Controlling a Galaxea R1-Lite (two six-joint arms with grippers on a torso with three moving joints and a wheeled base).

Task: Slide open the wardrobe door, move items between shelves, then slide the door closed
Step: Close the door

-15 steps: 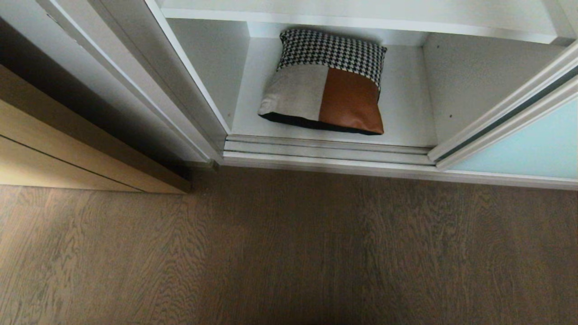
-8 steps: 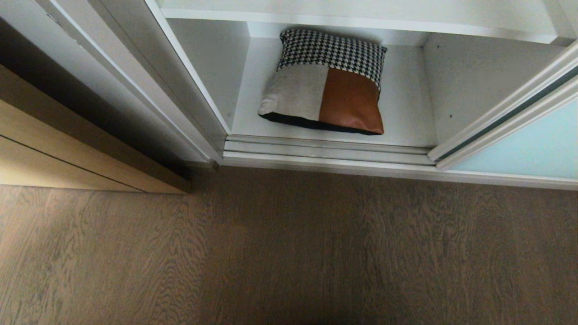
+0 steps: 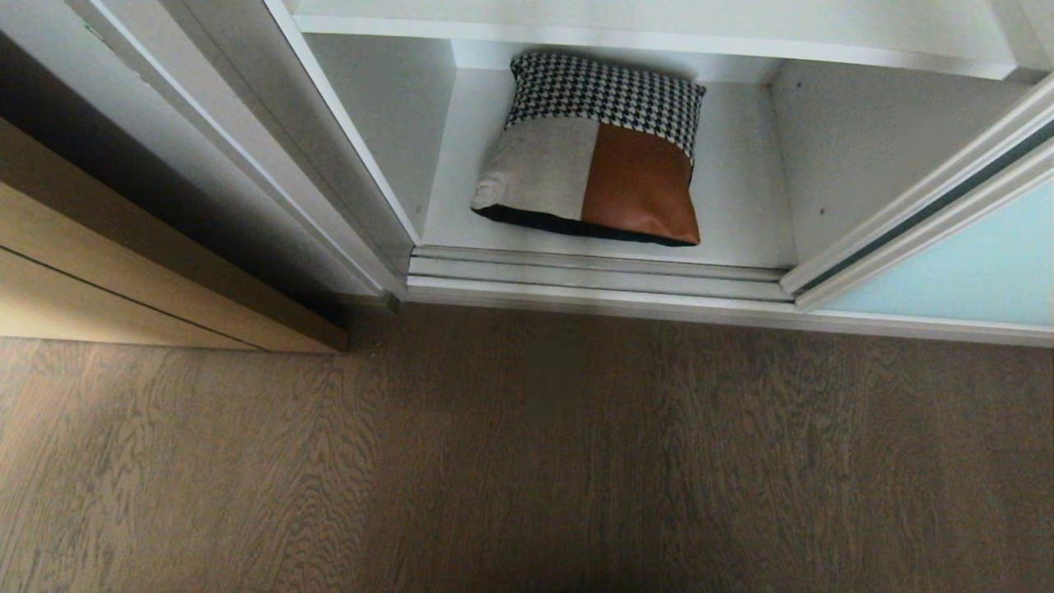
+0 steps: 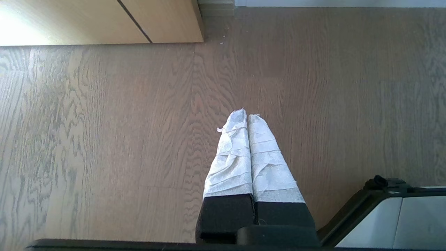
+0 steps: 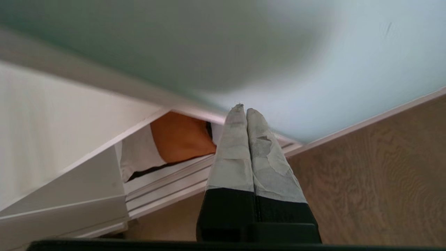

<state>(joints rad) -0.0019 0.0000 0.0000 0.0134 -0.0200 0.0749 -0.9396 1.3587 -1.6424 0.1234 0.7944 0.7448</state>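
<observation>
A patchwork cushion [image 3: 594, 152] of houndstooth, beige and brown leather lies flat on the lowest white shelf [image 3: 741, 214] of the open wardrobe. The pale blue-green sliding door [image 3: 972, 263] stands slid aside at the right. Neither arm shows in the head view. In the right wrist view my right gripper [image 5: 243, 111] is shut and empty, in front of the door [image 5: 296, 69] near its frame edge, with the cushion [image 5: 174, 139] showing past it. My left gripper [image 4: 248, 115] is shut and empty, parked over the wooden floor.
White door tracks [image 3: 593, 276] run along the wardrobe's front sill. A tan wooden door [image 3: 99, 272] stands at the left. Grey-brown wood-grain floor [image 3: 527, 461] fills the foreground. A second white shelf [image 3: 642, 37] runs above the cushion. Part of my base [image 4: 393, 212] shows beside the left gripper.
</observation>
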